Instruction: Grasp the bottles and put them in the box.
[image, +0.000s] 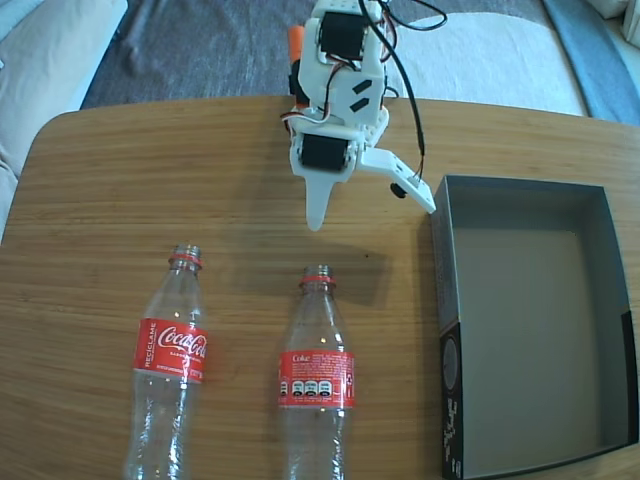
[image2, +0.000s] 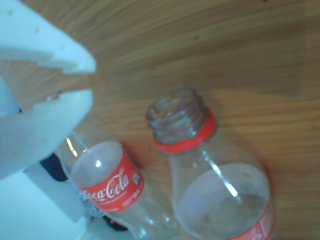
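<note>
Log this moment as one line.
gripper: open, empty, above table | bottles: both on table | box: empty

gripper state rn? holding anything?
Gripper: open, holding nothing, above the table behind the two bottles; both lie on the table, outside the box.

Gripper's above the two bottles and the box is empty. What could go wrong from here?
1. Both bottles lie on their sides on the table; a jaw nudge could roll one away.
2. The open gripper hangs near the box wall; swinging across low might shove it.
</note>
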